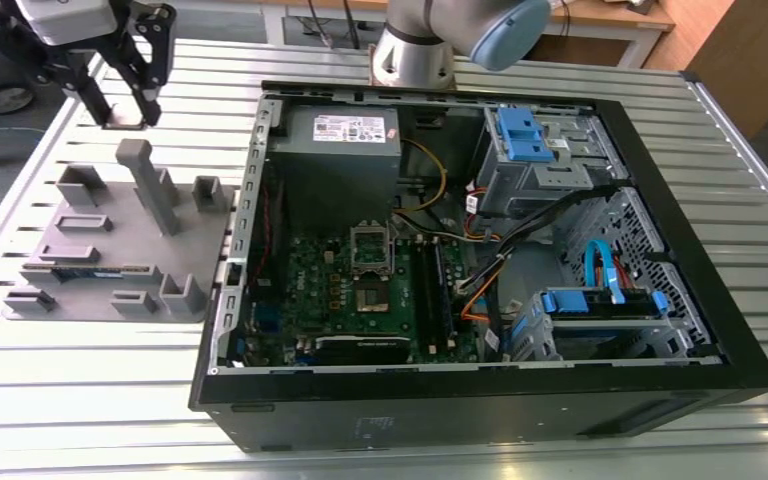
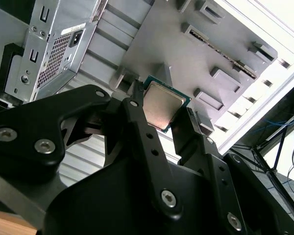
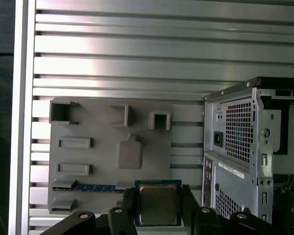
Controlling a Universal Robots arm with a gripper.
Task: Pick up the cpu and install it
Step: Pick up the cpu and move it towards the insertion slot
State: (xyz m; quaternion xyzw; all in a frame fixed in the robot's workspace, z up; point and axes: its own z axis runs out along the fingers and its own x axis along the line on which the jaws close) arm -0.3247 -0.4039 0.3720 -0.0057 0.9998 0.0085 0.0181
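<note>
Currently the cpu is pinched by its edges between the black fingers of the gripper, silvery top towards both wrist views. It is held in the air by the edge of the grey holder tray. A green memory stick lies in one tray slot, and the open computer case stands just beside the tray on the slatted metal table.

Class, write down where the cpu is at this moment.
The cpu is gripped in the hand, held above the grey tray, on the exterior view's left of the open case.
</note>
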